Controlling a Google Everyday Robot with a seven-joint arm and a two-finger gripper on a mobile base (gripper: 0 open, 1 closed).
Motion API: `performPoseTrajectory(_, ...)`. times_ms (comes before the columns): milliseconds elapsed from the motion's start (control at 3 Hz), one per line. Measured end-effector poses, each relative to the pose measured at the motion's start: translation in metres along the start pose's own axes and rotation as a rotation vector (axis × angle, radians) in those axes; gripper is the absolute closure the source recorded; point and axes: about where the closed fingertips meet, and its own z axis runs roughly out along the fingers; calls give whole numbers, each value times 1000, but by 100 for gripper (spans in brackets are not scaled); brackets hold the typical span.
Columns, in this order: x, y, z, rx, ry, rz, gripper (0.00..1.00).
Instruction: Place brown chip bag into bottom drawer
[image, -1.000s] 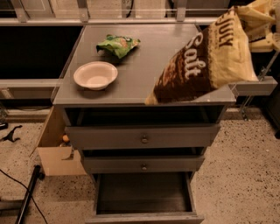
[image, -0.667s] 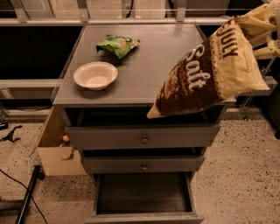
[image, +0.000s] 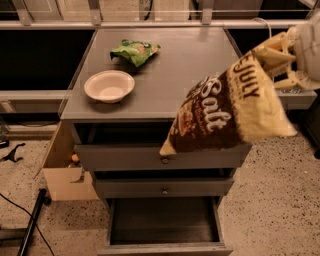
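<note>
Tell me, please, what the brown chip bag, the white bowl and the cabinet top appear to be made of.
The brown chip bag, held at its top by the gripper at upper right, looks like thin plastic film: crinkled, slightly glossy. The white bowl seems matte plastic or paper. The cabinet top appears smooth grey metal or laminate, with a soft sheen.
</note>
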Motion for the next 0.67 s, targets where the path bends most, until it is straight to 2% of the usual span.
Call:
performPoseTrajectory(333,9,22,6,-17,-8,31,100)
performPoseTrajectory(667,35,58,18,-34,11,86,100)
